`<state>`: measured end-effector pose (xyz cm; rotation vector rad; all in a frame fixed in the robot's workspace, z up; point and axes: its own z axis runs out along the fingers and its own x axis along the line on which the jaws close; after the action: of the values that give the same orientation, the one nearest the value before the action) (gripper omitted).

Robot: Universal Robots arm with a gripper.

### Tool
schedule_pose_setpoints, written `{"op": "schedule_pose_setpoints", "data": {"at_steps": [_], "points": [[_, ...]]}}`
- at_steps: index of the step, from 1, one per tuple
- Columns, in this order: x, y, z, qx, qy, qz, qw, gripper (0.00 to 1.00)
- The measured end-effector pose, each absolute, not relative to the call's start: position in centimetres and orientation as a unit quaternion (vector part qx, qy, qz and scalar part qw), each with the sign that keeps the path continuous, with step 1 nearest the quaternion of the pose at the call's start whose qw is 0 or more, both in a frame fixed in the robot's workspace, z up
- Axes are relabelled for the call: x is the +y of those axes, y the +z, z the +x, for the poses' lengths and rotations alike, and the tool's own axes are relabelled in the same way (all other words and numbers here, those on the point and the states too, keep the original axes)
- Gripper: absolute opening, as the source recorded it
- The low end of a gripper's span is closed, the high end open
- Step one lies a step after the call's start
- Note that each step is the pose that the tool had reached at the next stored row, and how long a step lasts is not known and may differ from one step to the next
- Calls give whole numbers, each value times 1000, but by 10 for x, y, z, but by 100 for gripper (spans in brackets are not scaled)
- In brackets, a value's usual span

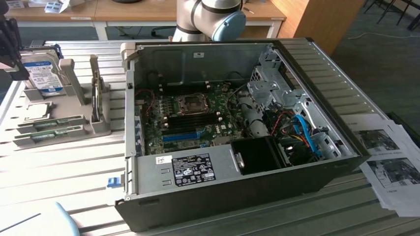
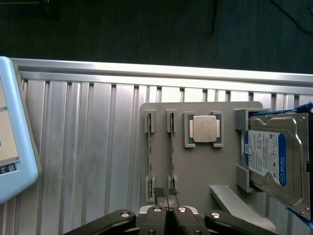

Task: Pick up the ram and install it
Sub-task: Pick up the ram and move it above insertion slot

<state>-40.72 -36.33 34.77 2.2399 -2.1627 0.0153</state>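
Observation:
Two ram sticks stand on edge, side by side, in a grey holder tray (image 2: 195, 171): one ram stick (image 2: 149, 156) and a second (image 2: 171, 156). In the exterior view they are thin green strips (image 1: 49, 125) at the left of the table. My gripper (image 2: 166, 193) hovers above the tray, shut, with nothing between its fingertips, which sit over the near ends of the two sticks. The arm's dark wrist (image 1: 10, 49) is at the exterior view's left edge. The open computer case (image 1: 229, 196) shows the motherboard with dark memory slots (image 1: 190, 118).
On the same tray lie a square processor (image 2: 204, 129) and a silver hard drive (image 2: 274, 156) with a blue-white label. A light-blue-framed screen (image 2: 10, 132) lies beside the tray. Printed sheets (image 1: 390, 167) rest at the exterior view's right. The table is ribbed aluminium.

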Motion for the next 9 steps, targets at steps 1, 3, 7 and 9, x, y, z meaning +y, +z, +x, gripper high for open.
{"op": "schedule_pose_setpoints", "data": {"at_steps": [1, 3, 7, 9], "points": [[-363, 347, -407, -695, 5, 719, 14, 9], [-363, 345, -407, -695, 5, 719, 14, 9], [-363, 341, -407, -694, 5, 719, 14, 9], [-363, 339, -407, -694, 5, 719, 14, 9]]}}
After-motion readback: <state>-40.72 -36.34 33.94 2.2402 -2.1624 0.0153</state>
